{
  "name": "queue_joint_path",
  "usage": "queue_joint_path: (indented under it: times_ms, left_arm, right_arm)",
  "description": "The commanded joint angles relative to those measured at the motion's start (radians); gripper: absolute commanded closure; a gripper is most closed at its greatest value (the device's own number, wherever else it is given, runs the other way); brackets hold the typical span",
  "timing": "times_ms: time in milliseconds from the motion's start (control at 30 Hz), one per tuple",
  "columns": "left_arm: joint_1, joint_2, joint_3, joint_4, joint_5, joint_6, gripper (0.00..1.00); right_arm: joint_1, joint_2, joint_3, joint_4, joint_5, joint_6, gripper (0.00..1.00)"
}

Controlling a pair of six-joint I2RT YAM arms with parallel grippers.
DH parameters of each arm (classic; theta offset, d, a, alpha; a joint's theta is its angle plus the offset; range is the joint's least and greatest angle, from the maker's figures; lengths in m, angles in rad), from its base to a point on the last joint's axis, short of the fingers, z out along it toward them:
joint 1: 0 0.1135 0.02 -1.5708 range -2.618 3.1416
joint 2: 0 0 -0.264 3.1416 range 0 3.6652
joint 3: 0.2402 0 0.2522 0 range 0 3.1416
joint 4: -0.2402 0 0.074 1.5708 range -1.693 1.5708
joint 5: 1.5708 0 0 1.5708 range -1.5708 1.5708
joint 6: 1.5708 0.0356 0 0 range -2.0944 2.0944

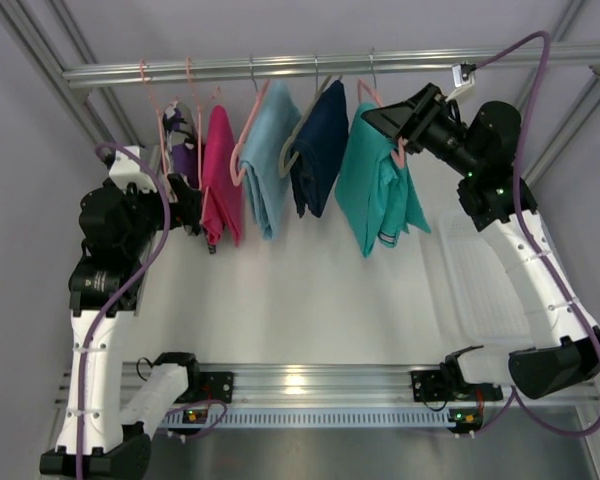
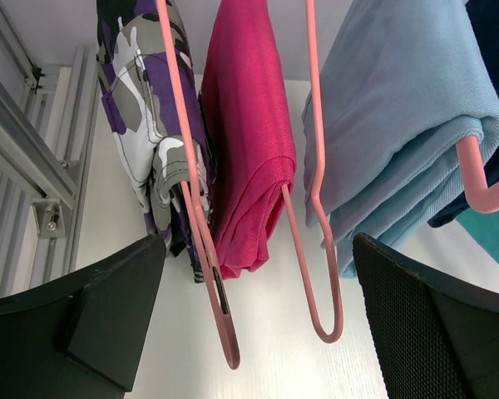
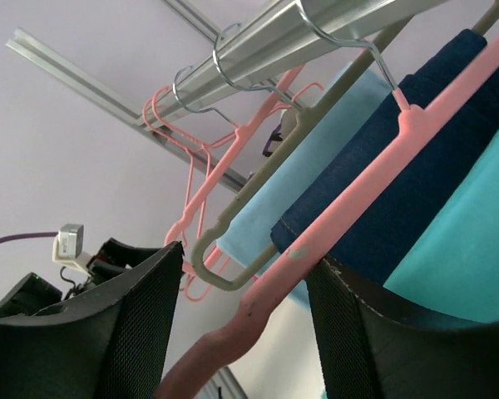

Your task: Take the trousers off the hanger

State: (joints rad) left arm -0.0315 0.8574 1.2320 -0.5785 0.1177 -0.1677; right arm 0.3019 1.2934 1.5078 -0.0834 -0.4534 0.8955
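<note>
The trousers [image 1: 378, 185] hang folded over the hanger [image 3: 358, 195], which is hooked on the rail [image 1: 280, 68] at 1 o'clock in the top view, with the navy garment [image 1: 318, 150] just at their 9 o'clock. By my judgement no part of the removal is done, and the cloth has yet to be drawn off. The right gripper [image 3: 245, 274], at the trousers' 12 o'clock, has its fingers spread either side of the hanger's arm, not clamped; the left gripper [image 2: 258, 332], at 9 o'clock among the other garments, is wide and empty. No brand, label or writing is legible.
</note>
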Motion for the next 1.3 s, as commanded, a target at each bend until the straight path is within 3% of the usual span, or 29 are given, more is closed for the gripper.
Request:
queue_joint_path:
  times_ms: [0, 200, 233, 333, 533, 633, 700, 800, 933, 1000, 1167, 1267]
  left_arm:
    - [0.005, -0.017, -0.006, 0.054, -0.004, 0.014, 0.01]
    - [0.005, -0.021, -0.017, 0.054, -0.001, 0.019, 0.01]
    - [0.005, -0.021, -0.019, 0.055, -0.001, 0.019, 0.01]
    - [0.005, -0.024, -0.023, 0.057, -0.003, 0.025, 0.01]
    - [0.005, -0.034, -0.034, 0.06, -0.004, 0.031, 0.01]
    - [0.005, -0.034, -0.039, 0.063, -0.001, 0.034, 0.01]
    - [0.005, -0.035, -0.039, 0.065, -0.003, 0.034, 0.01]
    - [0.005, -0.037, -0.04, 0.065, -0.003, 0.037, 0.01]
    - [0.005, -0.037, -0.046, 0.065, -0.001, 0.039, 0.01]
    - [0.005, -0.038, -0.049, 0.068, 0.002, 0.037, 0.01]
    - [0.005, -0.035, -0.057, 0.078, 0.005, 0.027, 0.01]
    - [0.005, -0.027, -0.051, 0.081, 0.008, 0.02, 0.01]
  right_arm:
    - [0.005, -0.017, 0.124, 0.016, 0.081, -0.135, 0.42]
    - [0.005, 0.038, 0.097, 0.05, -0.065, -0.021, 0.45]
    - [0.005, 0.04, 0.085, 0.074, -0.083, 0.009, 0.57]
    - [0.006, 0.018, 0.013, 0.198, -0.082, 0.04, 0.74]
    - [0.003, 0.026, -0.014, 0.361, -0.139, 0.14, 0.73]
    - [0.005, 0.021, -0.009, 0.35, -0.128, 0.111, 0.9]
    - [0.005, 0.024, 0.046, 0.22, -0.095, 0.054, 0.99]
    - [0.005, 0.026, 0.129, 0.003, -0.033, -0.117, 1.0]
    - [0.005, -0.023, 0.15, -0.098, 0.024, -0.254, 1.0]
    - [0.005, -0.049, 0.111, -0.064, 0.004, -0.297, 1.0]
    - [0.003, -0.134, -0.013, 0.233, -0.042, -0.245, 1.0]
    - [0.005, -0.131, -0.003, 0.298, -0.019, -0.231, 1.0]
